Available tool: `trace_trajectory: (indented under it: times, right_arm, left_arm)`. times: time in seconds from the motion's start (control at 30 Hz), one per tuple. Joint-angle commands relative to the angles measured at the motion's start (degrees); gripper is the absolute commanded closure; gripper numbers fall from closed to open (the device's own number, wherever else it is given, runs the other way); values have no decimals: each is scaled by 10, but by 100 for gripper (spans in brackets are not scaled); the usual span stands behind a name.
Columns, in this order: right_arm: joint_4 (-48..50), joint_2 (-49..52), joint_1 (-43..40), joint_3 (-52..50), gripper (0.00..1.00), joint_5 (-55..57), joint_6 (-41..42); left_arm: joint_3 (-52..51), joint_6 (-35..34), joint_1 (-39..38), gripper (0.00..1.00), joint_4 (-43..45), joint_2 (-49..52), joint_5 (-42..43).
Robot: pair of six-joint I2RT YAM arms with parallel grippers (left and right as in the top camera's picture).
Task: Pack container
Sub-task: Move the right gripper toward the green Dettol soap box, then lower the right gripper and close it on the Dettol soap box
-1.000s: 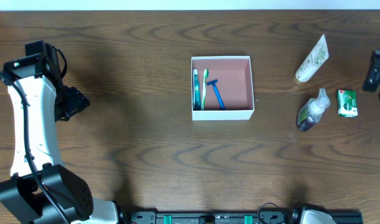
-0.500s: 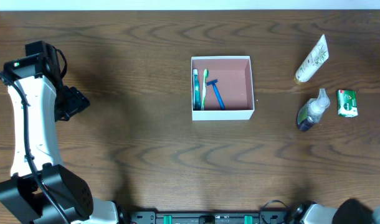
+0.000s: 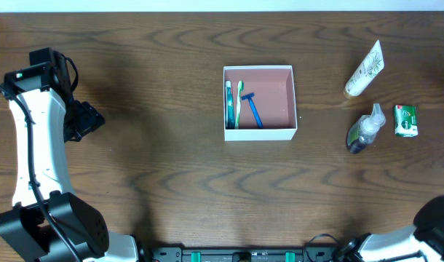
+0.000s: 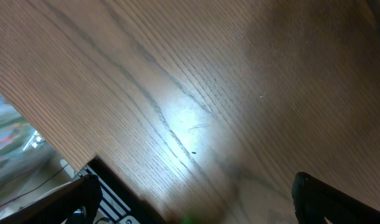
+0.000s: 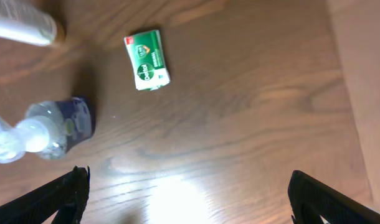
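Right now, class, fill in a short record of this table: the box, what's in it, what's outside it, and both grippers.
container: lidless, white walls, pink inside
inside: toothbrush, blue razor, teal item, grouped at one side
outside: tube, pump bottle, green packet, grouped apart from it
left gripper: open, empty
right gripper: open, empty

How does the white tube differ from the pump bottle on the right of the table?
The tube is opaque white with a leafy print; the bottle is clear with dark liquid inside. The tube ends in a small cap, the bottle in a pump head. The bottle lies beside the green packet; the tube lies apart from it. Both are outside the container.
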Motion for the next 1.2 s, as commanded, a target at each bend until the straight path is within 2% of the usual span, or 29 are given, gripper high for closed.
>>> trace_trajectory:
  times: [0.0,0.27,0.6,0.87,1.17]
  right_arm:
    - [5,46,10,3,1,-16,-65]
    - [15,160,36,3,1,-51,-94]
    - [100,224,127,3,1,66,-87]
    - [129,259,153,-2,1,89,-14]
    - [129,295,154,-16,1,91,14]
  left_arm:
    - [0,7,3,2,-2,3,-7]
    - [0,7,3,2,-2,3,-7]
    - [0,7,3,2,-2,3,-7]
    - [0,7,3,2,-2,3,-7]
    - [0,7,3,2,-2,3,-7]
